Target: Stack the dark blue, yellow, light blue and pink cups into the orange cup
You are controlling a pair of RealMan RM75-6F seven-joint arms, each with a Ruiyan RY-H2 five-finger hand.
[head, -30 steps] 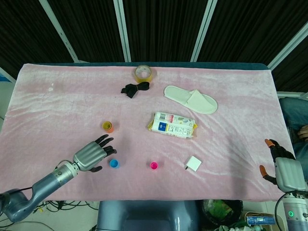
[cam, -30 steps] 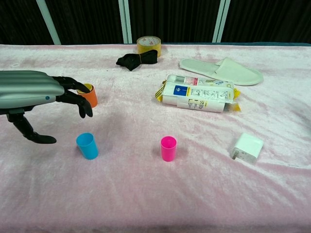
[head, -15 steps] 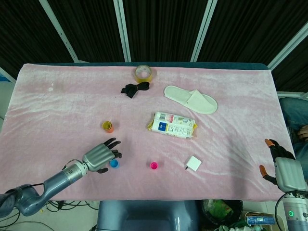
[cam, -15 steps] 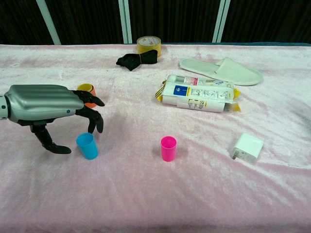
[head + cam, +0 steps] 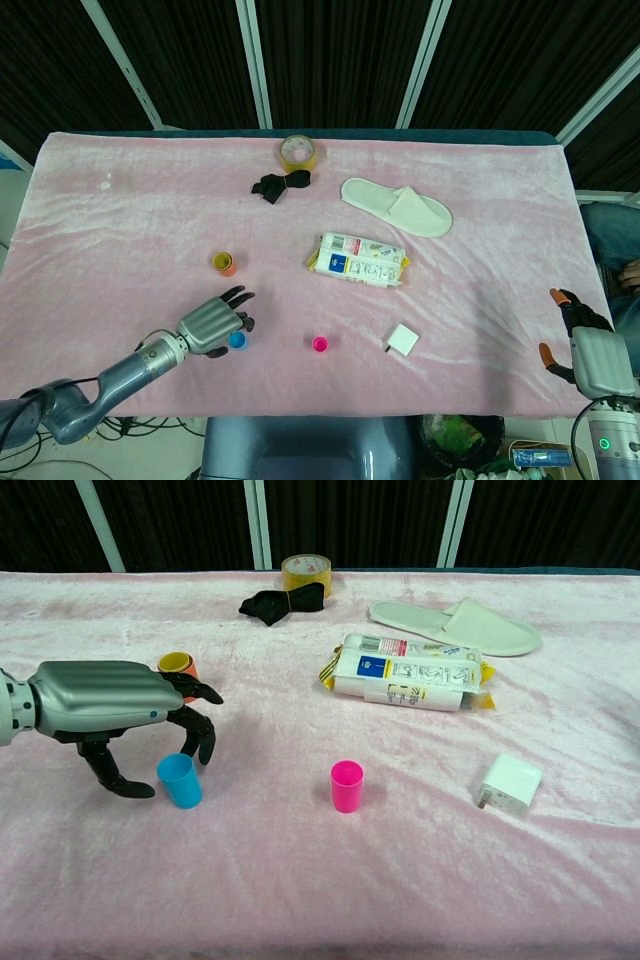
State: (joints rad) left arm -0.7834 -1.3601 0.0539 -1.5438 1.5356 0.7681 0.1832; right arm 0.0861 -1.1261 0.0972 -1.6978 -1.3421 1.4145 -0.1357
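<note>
Chest view shows the left hand (image 5: pixel 110 705) hanging over the light blue cup (image 5: pixel 180 780), fingers spread and curved downward around it, thumb low on the cup's left side, nothing held. No finger plainly touches the cup, which stands upright on the pink cloth (image 5: pixel 300 890). Just behind the hand, partly hidden by its fingers, stands the orange cup (image 5: pixel 176 666), showing a yellow rim inside it. The pink cup (image 5: pixel 346 785) stands upright, well to the right of the light blue one.

Head view shows the right hand (image 5: pixel 585 345) at the table's near right edge, away from all cups; whether it is open or closed cannot be told.

Further back lie a packet (image 5: pixel 408 672) with blue and white panels whose print is too small to read, a white charger (image 5: pixel 509 783), a white slipper (image 5: pixel 455 625), a black bow (image 5: pixel 282 603) and a tape roll (image 5: pixel 306 573).
</note>
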